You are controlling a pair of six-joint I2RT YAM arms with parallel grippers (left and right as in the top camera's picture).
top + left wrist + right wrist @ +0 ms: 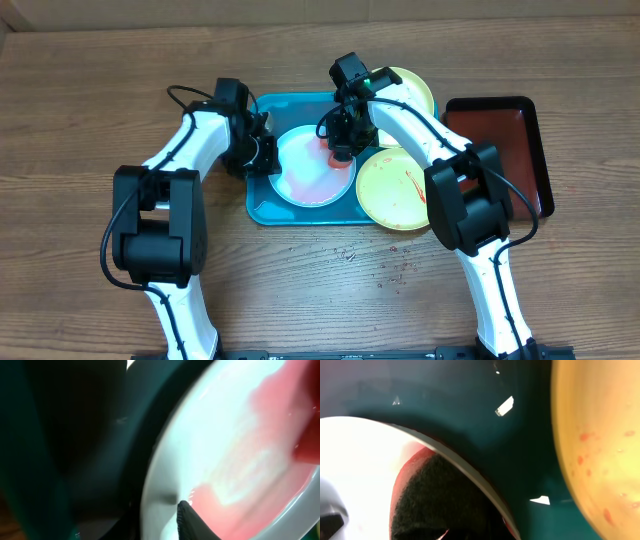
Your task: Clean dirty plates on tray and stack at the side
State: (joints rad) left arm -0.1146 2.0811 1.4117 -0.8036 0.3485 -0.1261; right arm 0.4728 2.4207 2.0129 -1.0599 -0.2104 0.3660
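The white plate with the light-blue rim [312, 178] lies in the turquoise tray [262, 207] and is smeared pink. My left gripper [262, 155] is closing on the plate's left rim; one black finger [189, 521] lies on the plate's inside [235, 460]. My right gripper [340, 145] presses a red sponge [335, 158] onto the plate's far right part; the sponge shows in the lower middle of the right wrist view [440, 500]. One yellow plate with red streaks [393, 188] lies at the tray's right end. The other [408, 90] lies behind it.
A dark-red tray with a black rim [500, 140] stands to the right of the turquoise tray. Red crumbs lie on the wooden table in front of the trays [400, 262]. In the right wrist view, a yellow plate [600, 435] sits close to the gripper's right.
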